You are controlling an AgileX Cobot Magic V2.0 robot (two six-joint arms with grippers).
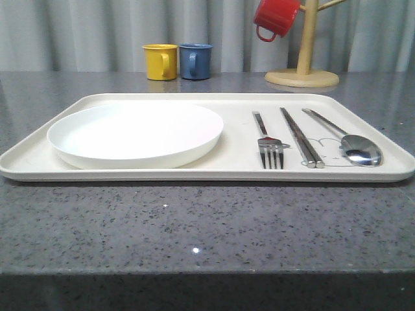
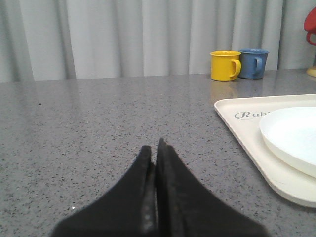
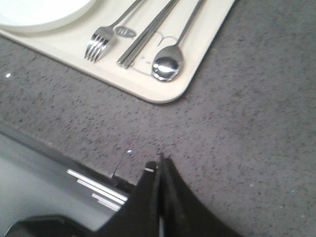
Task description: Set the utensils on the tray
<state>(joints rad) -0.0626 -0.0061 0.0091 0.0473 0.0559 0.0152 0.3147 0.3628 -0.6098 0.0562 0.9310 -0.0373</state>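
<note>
On the tray (image 1: 155, 98): one fork (image 1: 268, 144), two chopsticks (image 1: 299, 137), one spoon (image 1: 350, 141); both grippers (image 2: 156, 148) (image 3: 160, 163) closed, empty.

The left end effector (image 2: 157, 148), fingers pressed together, hovers over grey table (image 2: 98, 128) beside the tray (image 2: 237, 123).

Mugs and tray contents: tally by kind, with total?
Mugs: 3, yellow, blue, red on the wooden stand
Plates: 1
Forks: 1
Chopstick pairs: 1
Spoons: 1
Total: 7
</note>
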